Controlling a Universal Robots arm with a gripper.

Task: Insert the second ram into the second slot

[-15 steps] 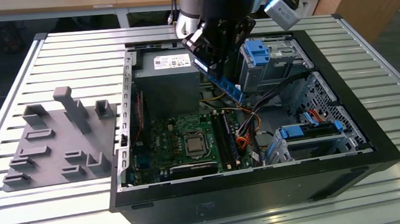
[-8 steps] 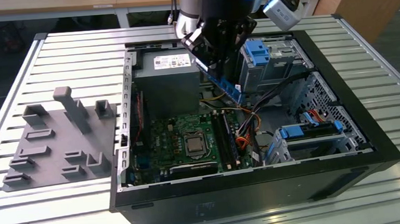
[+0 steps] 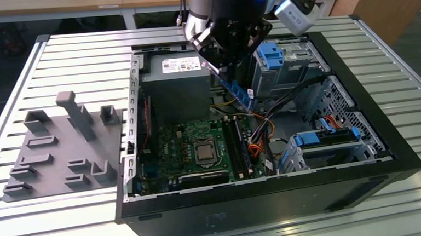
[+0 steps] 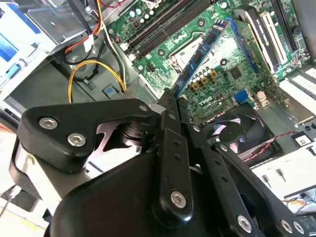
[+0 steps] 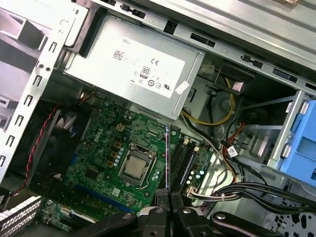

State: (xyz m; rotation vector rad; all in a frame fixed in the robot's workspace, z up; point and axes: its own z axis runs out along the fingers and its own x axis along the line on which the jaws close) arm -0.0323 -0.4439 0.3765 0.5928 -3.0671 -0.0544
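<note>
The blue memory stick (image 3: 239, 93) hangs tilted in the air over the open computer case (image 3: 274, 193). It is above the green motherboard (image 3: 190, 149) and not yet in the black memory slots (image 3: 235, 144). The gripper (image 3: 222, 68) is clamped narrow on the middle of the stick's upper edge, its jaws pinching the flat faces. In the second wrist view the memory stick (image 4: 202, 52) juts out beyond the gripper (image 4: 172, 98) toward the board. In the first wrist view the stick is edge-on, a thin line just beside the slots.

The case lies on its side on a slatted metal bench (image 3: 68, 55), with a grey power supply (image 3: 175, 82) at its far end. A grey moulded holder (image 3: 59, 149) sits on the bench at the exterior view's left, beside the case. Wooden furniture (image 3: 386, 3) stands behind the bench.
</note>
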